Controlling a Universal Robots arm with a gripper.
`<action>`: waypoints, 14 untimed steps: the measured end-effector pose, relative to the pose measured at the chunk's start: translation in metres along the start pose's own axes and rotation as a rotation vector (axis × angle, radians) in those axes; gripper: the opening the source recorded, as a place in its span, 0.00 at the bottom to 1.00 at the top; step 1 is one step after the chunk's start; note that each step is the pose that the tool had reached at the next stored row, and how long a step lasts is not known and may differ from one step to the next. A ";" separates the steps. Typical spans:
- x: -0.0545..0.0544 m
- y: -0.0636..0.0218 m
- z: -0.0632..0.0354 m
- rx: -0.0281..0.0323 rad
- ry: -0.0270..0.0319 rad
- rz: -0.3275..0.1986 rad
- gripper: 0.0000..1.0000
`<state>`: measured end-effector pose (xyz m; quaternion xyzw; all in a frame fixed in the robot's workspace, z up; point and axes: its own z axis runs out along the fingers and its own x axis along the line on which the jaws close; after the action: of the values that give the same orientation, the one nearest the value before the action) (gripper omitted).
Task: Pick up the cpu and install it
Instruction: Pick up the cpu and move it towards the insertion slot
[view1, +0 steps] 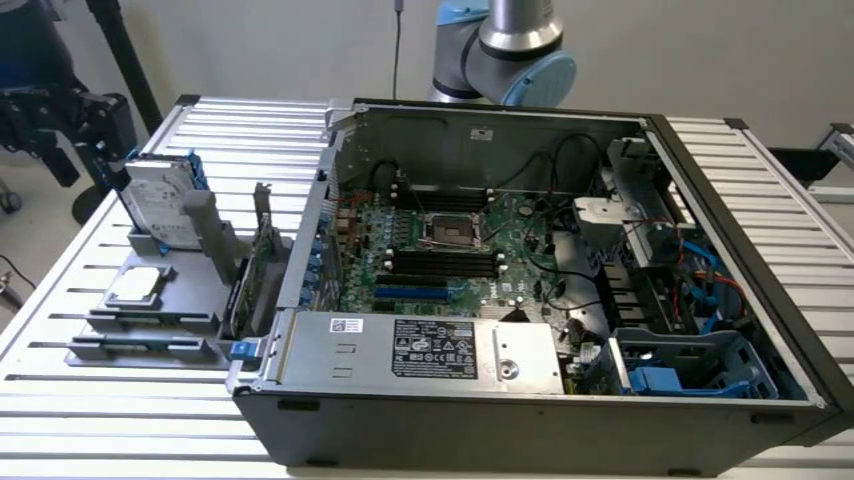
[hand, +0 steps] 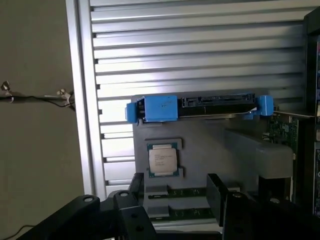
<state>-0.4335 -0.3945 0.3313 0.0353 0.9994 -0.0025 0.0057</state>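
Cpu (view1: 139, 286) lies flat in its recess on the grey holder (view1: 187, 300), near the table's (view1: 54, 330) edge on the exterior view's left, beside the upright hard drive (view1: 158, 200). The gripper (hand: 177, 195) hangs over the holder near the cpu, fingers wide apart and empty. An off-centre close could tilt the chip or jam it against the recess rim. A skewed hold could bend pins in the socket (view1: 451, 232) inside the case.

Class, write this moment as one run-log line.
gripper: over grey holder, fingers open, empty | cpu: lying on grey holder, ungrasped, not installed
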 end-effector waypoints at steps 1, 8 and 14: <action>0.000 -0.0001 0.0018 0.0000 0.0000 0.000 0.62; 0.000 -0.0083 0.0145 0.0002 0.0092 -0.024 0.62; -0.001 -0.0154 0.0256 0.0001 0.0129 -0.045 0.62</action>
<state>-0.4334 -0.4100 0.3058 0.0130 0.9999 -0.0024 -0.0008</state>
